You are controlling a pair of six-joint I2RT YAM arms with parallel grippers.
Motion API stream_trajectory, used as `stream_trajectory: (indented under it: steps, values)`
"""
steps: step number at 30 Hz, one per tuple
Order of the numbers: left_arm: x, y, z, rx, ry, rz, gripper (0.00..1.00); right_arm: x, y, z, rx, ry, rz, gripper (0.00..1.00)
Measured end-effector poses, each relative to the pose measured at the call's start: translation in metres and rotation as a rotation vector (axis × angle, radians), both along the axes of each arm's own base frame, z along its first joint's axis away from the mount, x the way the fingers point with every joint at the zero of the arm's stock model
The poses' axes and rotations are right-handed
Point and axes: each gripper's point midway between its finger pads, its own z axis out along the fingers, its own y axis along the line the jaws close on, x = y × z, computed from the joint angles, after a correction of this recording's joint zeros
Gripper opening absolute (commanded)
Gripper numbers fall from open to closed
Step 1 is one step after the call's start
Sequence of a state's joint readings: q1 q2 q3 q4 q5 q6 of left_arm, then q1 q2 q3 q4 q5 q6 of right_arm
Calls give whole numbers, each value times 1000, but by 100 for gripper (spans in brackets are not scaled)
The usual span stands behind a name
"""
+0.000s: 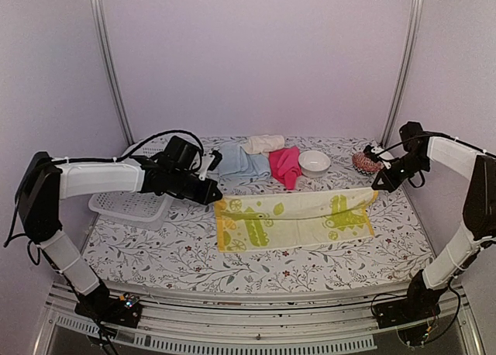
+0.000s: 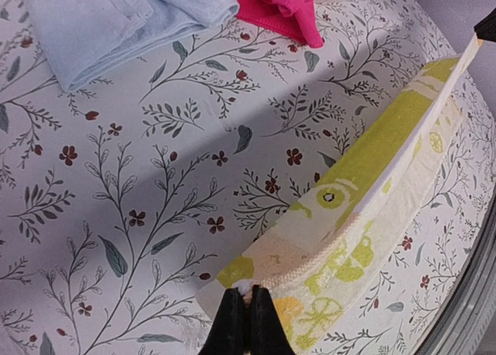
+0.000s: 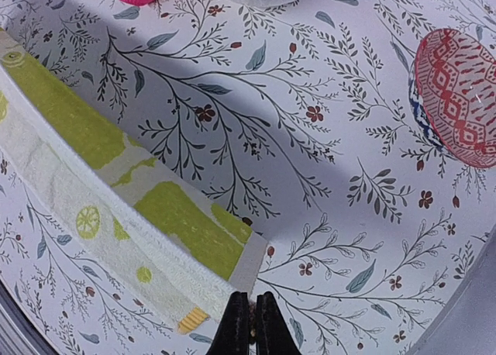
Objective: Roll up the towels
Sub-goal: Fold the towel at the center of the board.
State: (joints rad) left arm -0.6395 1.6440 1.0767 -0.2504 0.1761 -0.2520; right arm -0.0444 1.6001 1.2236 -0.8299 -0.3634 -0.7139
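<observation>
The yellow-green towel (image 1: 294, 217) with white pattern hangs stretched between both grippers, its near edge lying on the table. My left gripper (image 1: 215, 196) is shut on its left far corner (image 2: 246, 291). My right gripper (image 1: 377, 186) is shut on its right far corner (image 3: 249, 271). The light blue towel (image 1: 239, 160), the hot pink towel (image 1: 284, 164) and the cream towel (image 1: 263, 143) lie bunched at the back of the table. The blue (image 2: 116, 18) and pink (image 2: 283, 6) towels also show in the left wrist view.
A white basket (image 1: 128, 203) stands at the left under my left arm. A white bowl (image 1: 314, 163) sits beside the pink towel. A red patterned bowl (image 1: 364, 162) lies at the back right, also in the right wrist view (image 3: 457, 95). A floral cloth (image 1: 256, 270) covers the table.
</observation>
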Motion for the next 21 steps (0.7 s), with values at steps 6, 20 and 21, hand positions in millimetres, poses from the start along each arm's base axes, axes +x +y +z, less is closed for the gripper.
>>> stream_trajectory:
  steps: [6, 20, 21]
  values:
    - [-10, -3, -6, 0, 26, -31, 0, -12, 0, -4, -8, 4, 23, 3]
    - [-59, -11, -40, 62, 137, -141, 0, -75, 5, -48, -24, 108, 151, 3]
    - [-62, -12, -42, 70, 144, -150, 0, -79, 5, -52, -26, 118, 159, 3]
